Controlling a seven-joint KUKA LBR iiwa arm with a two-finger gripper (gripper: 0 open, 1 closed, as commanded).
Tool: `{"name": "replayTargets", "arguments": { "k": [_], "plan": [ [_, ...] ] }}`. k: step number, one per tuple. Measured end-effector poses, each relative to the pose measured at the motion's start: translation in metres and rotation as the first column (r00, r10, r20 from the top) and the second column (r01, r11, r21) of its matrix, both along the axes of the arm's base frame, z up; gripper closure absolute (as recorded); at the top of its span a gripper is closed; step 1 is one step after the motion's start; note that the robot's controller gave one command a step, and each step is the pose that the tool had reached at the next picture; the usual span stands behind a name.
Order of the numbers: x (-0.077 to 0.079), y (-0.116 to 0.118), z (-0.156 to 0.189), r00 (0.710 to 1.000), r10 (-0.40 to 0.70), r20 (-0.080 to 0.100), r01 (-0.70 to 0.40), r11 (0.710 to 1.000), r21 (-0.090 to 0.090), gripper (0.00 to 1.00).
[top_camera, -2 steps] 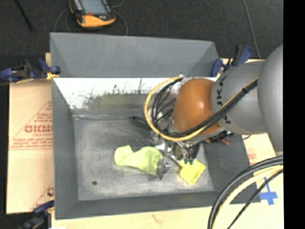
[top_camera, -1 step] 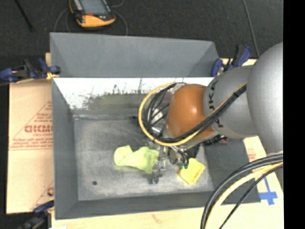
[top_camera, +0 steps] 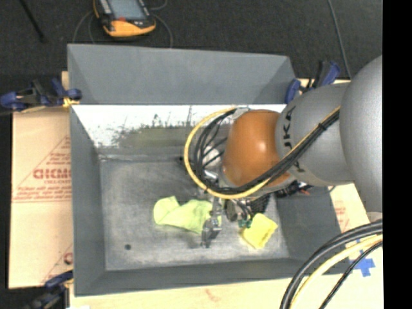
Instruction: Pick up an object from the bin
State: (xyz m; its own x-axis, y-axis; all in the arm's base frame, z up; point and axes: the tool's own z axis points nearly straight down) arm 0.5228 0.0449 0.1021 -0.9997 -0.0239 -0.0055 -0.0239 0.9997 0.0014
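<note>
- Your gripper (top_camera: pixel 210 229) sits low at one end of the green cloth (top_camera: pixel 182 213) on the bin (top_camera: pixel 87 192) floor, likely to grab it; you cannot tell if it's apart or together.
- A yellow lump (top_camera: pixel 259 232) lies just beside it.

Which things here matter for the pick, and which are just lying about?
For the job:
gripper, low at the edge of the crumpled yellow-green cloth
yellow block just beside the gripper
grey bin

Lying about:
orange-and-black handheld device, outside beyond the bin's far wall

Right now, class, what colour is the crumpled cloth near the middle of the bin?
The cloth is yellow-green, clearest in the camera view.
</note>
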Motion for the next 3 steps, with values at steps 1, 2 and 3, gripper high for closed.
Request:
{"name": "replayTargets", "arguments": {
  "k": [1,2,3],
  "plan": [
    [0.013,-0.018,-0.03,0.999,0.043,-0.001,-0.043,0.999,-0.002,0.0],
    [-0.009,0.009,-0.029,0.99,-0.14,0.001,0.14,0.99,-0.003,1.0],
    [-0.009,0.009,-0.029,0.99,-0.14,0.001,0.14,0.99,-0.003,1.0]
  ]
}}
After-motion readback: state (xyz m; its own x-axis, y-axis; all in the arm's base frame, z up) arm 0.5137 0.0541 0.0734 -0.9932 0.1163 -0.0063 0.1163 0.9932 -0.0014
